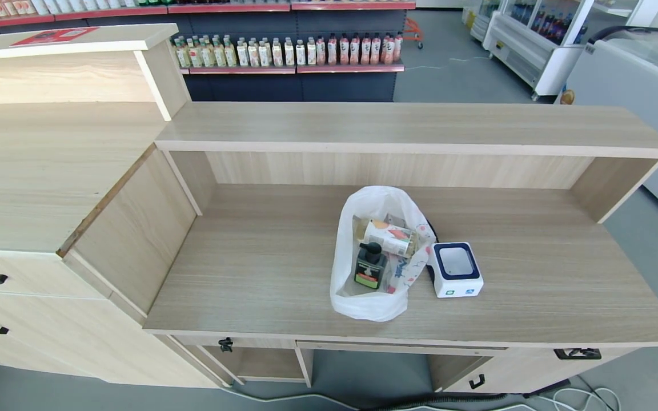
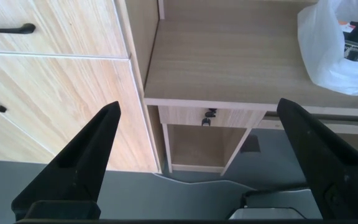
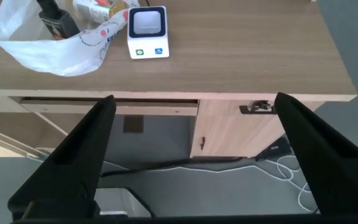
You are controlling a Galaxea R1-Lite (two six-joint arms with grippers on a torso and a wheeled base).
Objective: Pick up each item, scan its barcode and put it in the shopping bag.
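Note:
A white plastic shopping bag (image 1: 370, 302) stands open on the wooden counter (image 1: 260, 274). Inside it are a dark pump bottle (image 1: 370, 266) and a white-labelled jar (image 1: 389, 237) lying on its side. A white barcode scanner (image 1: 456, 268) with a dark blue rim sits just right of the bag. My left gripper (image 2: 197, 155) hangs open below the counter's front edge, off to the left of the bag (image 2: 328, 53). My right gripper (image 3: 194, 155) is open too, low in front of the counter, with the scanner (image 3: 146, 31) and bag (image 3: 48, 53) beyond it. Neither holds anything.
A raised shelf (image 1: 409, 128) runs along the counter's back. A taller cabinet (image 1: 49, 165) with drawers stands at the left. The counter has cupboard doors and a drawer below. Store shelves with bottles (image 1: 289, 51) and freezers (image 1: 620, 63) stand behind.

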